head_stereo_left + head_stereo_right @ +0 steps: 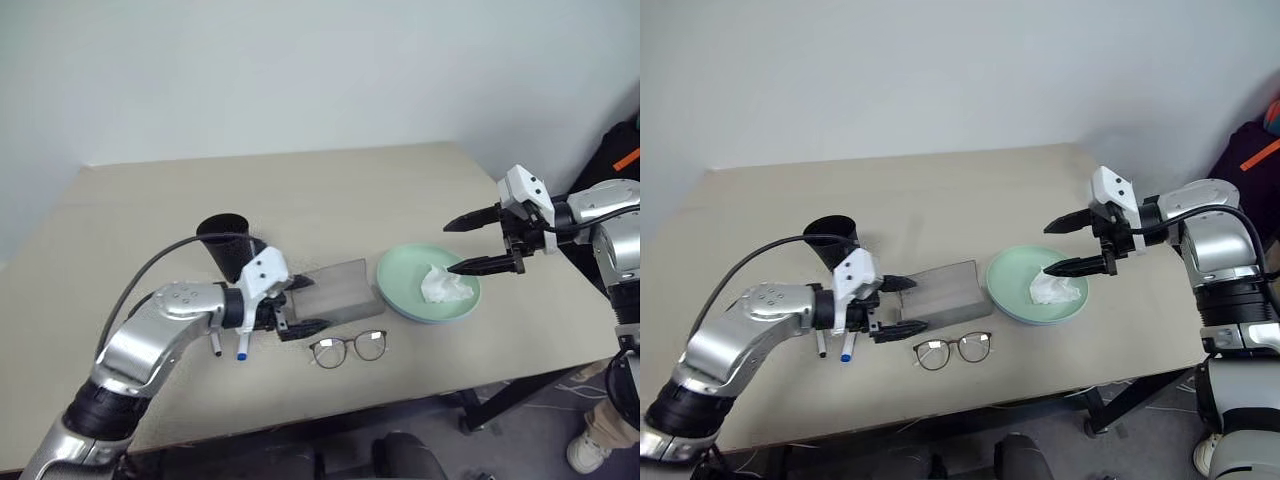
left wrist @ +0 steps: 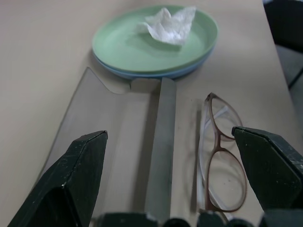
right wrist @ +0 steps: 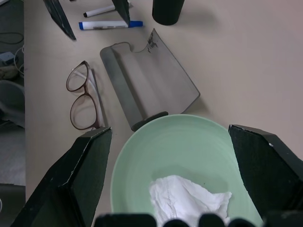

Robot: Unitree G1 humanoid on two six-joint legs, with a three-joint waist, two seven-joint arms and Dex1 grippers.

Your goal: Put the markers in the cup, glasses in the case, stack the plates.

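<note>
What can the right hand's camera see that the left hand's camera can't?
The right wrist view alone takes in the two markers lying on the table, the black cup just past them, and the left gripper hanging open above the markers. The left wrist view alone catches the light blue plate peeking out under the green one. Both share the green plate with the crumpled tissue in it, the open grey case and the glasses beside it.

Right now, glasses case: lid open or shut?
Open. The glasses case lies with its flap lid folded flat on the table, its inside bare; the glasses lie beside it, apart, not in it.
</note>
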